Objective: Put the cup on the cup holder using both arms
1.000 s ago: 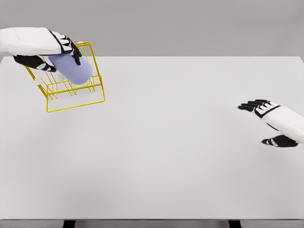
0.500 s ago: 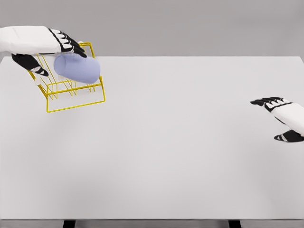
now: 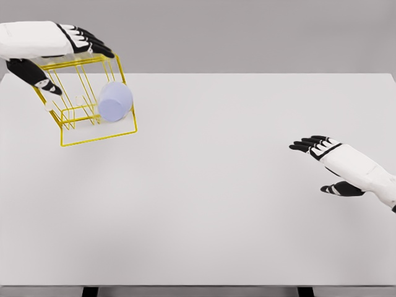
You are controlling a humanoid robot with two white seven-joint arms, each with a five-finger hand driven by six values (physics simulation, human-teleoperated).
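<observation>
Hovering with fingers spread and empty over the top edge of the yellow wire rack, left hand apart from the pale blue cup, which lies on its side inside the frame at the table's far left. Looking close to done: smooth rounded cup in thin wire; right hand relaxed, empty, well apart.

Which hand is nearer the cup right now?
Left. The left hand hovers open just up-left of the cup, which sits in the yellow holder; the right hand is far across the table.
</observation>
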